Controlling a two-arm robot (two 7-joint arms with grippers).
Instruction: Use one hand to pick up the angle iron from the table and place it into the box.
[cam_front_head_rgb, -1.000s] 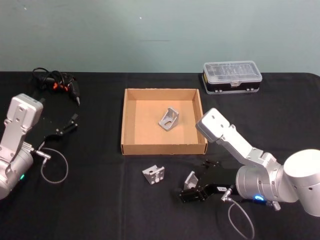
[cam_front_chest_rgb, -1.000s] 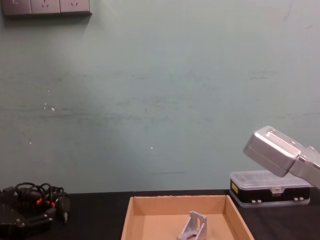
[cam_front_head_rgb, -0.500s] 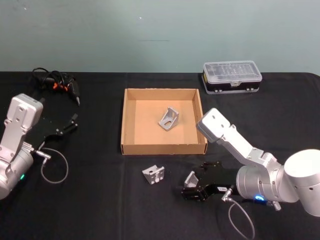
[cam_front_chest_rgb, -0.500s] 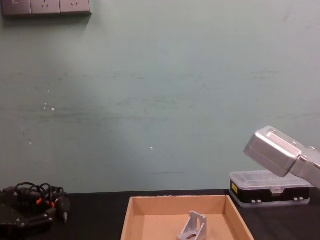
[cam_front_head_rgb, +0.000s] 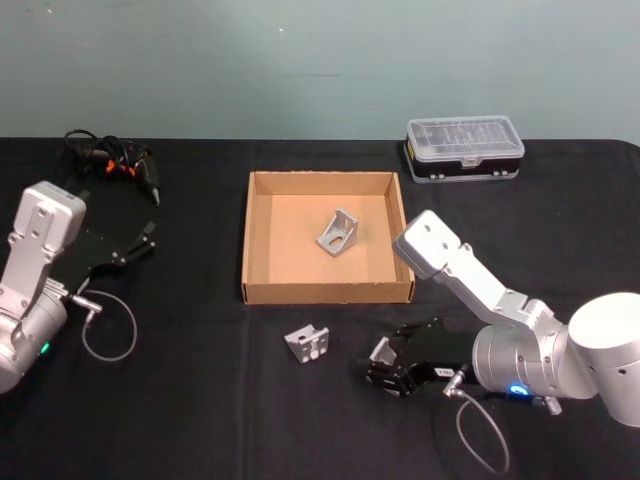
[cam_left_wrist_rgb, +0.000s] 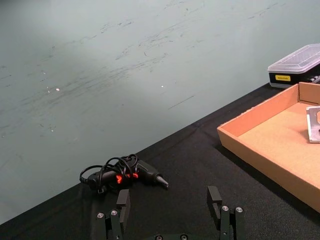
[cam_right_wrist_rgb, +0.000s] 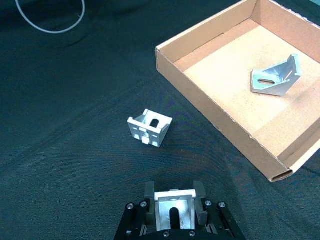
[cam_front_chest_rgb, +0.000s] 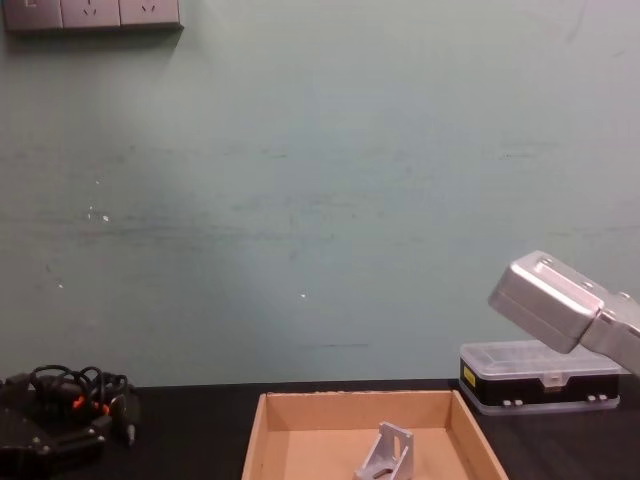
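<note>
My right gripper (cam_front_head_rgb: 388, 366) is low over the black table (cam_front_head_rgb: 200, 410), in front of the box's right corner. It is shut on a silvery angle iron (cam_front_head_rgb: 380, 352); in the right wrist view that angle iron (cam_right_wrist_rgb: 172, 209) sits clamped between the black fingers (cam_right_wrist_rgb: 148, 199). A second angle iron (cam_front_head_rgb: 308, 343) lies loose on the table just to its left, and shows again as a small bracket (cam_right_wrist_rgb: 149, 128). The tan cardboard box (cam_front_head_rgb: 255, 240) holds one more angle iron (cam_front_head_rgb: 338, 234). My left gripper (cam_front_head_rgb: 140, 246) is parked open at the far left.
A black case with a clear lid (cam_front_head_rgb: 464, 150) stands behind the box on the right. A tangle of black cable with a small tool (cam_front_head_rgb: 112, 165) lies at the back left. A grey cable loop (cam_front_head_rgb: 108, 335) hangs by the left arm.
The right gripper's fingers have drawn in on the angle iron, and the hand has stayed in place. The left arm has stayed put.
</note>
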